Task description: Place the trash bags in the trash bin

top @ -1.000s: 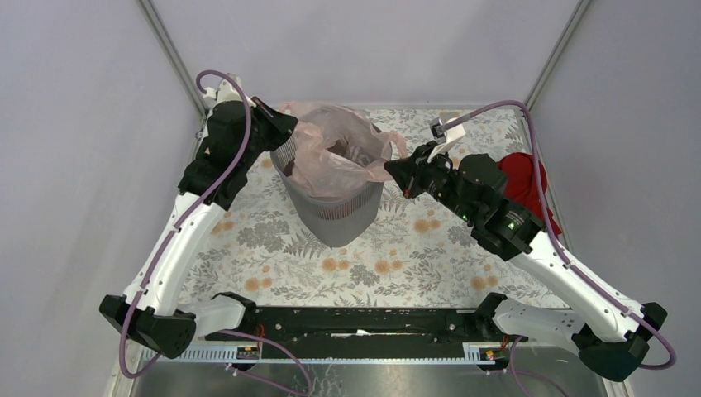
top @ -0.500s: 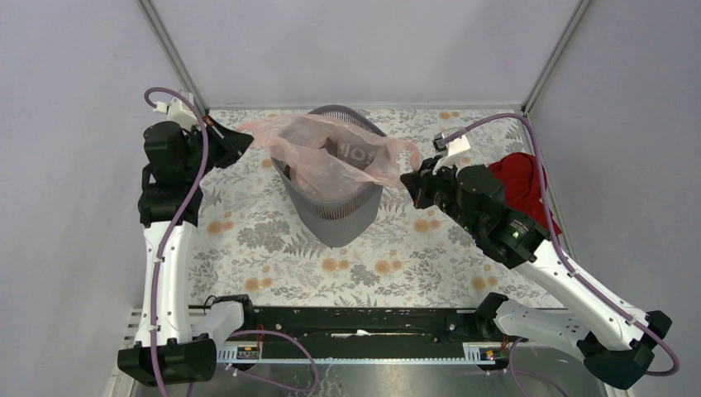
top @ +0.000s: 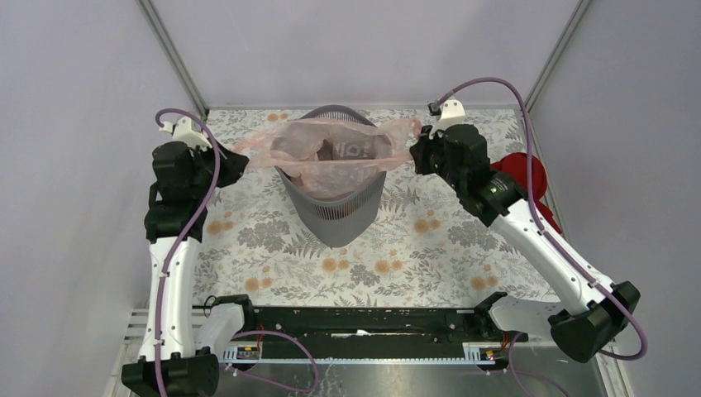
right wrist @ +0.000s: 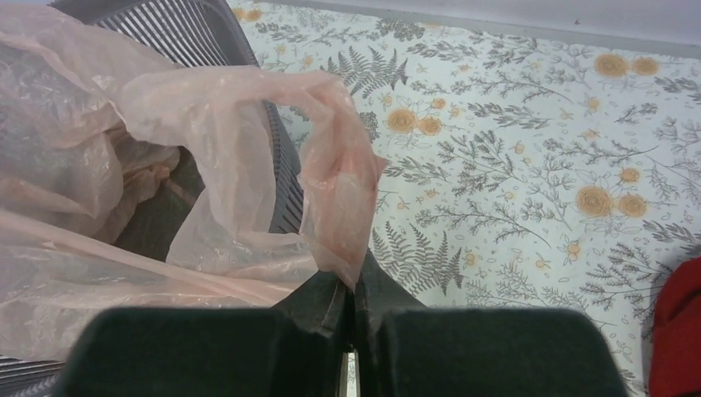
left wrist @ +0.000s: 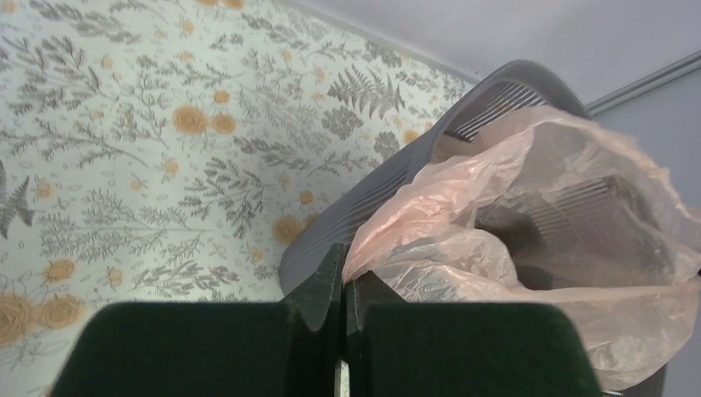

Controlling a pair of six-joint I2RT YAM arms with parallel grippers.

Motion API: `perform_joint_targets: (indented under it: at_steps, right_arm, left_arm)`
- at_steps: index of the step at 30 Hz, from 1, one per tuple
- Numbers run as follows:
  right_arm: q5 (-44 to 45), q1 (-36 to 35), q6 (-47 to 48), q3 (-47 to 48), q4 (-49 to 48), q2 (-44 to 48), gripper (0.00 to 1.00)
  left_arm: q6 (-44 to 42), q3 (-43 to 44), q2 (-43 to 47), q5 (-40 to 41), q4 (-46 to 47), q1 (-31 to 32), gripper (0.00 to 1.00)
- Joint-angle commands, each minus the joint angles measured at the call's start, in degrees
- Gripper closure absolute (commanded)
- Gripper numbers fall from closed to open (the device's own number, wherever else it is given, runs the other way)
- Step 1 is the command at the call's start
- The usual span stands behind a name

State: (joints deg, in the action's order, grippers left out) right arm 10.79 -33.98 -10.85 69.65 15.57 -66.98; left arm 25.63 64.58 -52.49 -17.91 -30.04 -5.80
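Observation:
The dark-grey mesh trash bin point(top: 335, 211) stands upright at the middle back of the table. The pale-pink trash bag point(top: 331, 149) is stretched wide open over its mouth, its middle sagging inside. My left gripper point(top: 238, 155) is shut on the bag's left edge, left of the bin rim; the left wrist view shows the film point(left wrist: 496, 240) pinched at the fingertips point(left wrist: 333, 273). My right gripper point(top: 416, 142) is shut on the bag's right edge, right of the rim; the right wrist view shows the bag point(right wrist: 248, 107) pinched there, beside the bin point(right wrist: 281, 178).
A solid red cloth bundle point(top: 521, 178) lies at the right side of the flowered tablecloth point(top: 397, 248), behind my right arm, and shows at the right wrist view's corner point(right wrist: 679, 331). Grey walls close in the back and sides.
Both grippers have pulled apart with the bag's edges, stretching it wide over the bin. The left arm swung out left; the right gripper moved back and down.

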Motion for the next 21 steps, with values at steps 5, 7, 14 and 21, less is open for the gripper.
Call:
perform_joint_targets:
  at_steps: [5, 7, 14, 21]
  right_arm:
    - [-14.65, 1.54, -3.52, 0.96, 5.62, 3.95, 0.80]
    - [-17.81, 1.51, -6.60, -1.19, 4.86, 5.63, 0.64]
    - [-19.17, 1.53, -21.81, -4.18, -2.94, 6.32, 0.31]
    - [-15.57, 1.54, -35.31, -8.60, -6.14, 9.08, 0.05]
  left_arm:
    - [3.38, -2.11, 9.73, -5.34, 0.96, -0.44, 1.00]
    - [3.74, -2.15, 11.61, -4.55, 0.19, -0.44, 0.98]
    - [8.54, -6.22, 12.16, -7.43, 2.16, -0.49, 0.48]
    - [14.83, -5.80, 11.35, -9.19, 6.04, -0.35, 0.02]
